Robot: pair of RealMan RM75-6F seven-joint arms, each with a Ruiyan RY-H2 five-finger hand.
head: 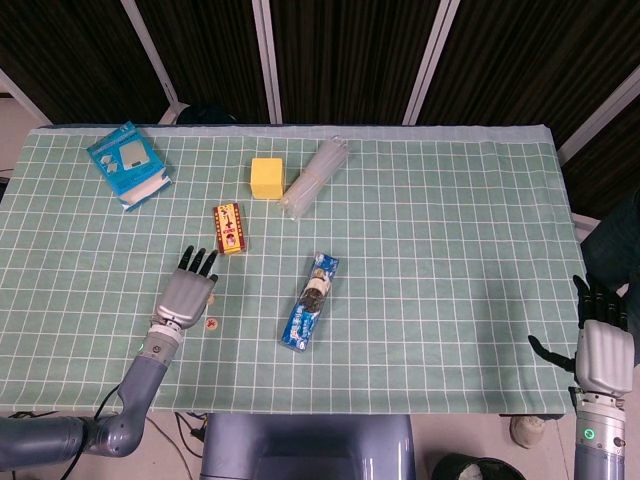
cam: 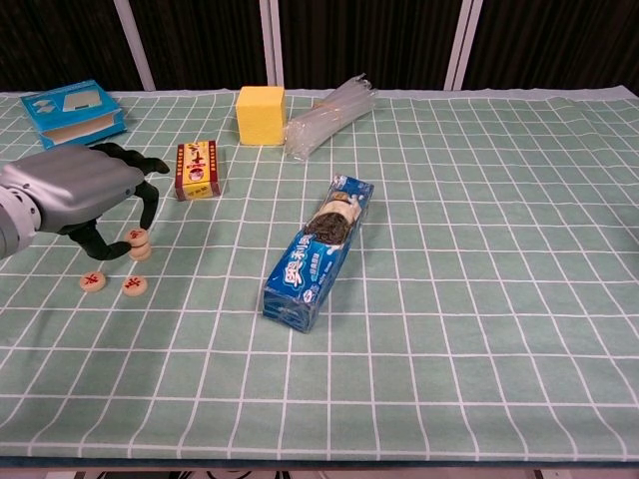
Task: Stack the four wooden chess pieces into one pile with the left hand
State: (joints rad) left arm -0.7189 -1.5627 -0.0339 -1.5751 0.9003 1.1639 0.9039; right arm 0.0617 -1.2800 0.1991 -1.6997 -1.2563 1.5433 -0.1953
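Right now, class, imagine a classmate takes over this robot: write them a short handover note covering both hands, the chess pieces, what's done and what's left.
Left hand: curled over the small stack of round wooden chess pieces, fingertips at it; whether it pinches the top piece is unclear.
Right hand: idle past the table's right edge, fingers apart, holding nothing.
Done: two pieces appear stacked.
Left: two loose wooden pieces lie flat on the green checked tablecloth, one at, one at, just in front of the stack. Add both with the left hand.
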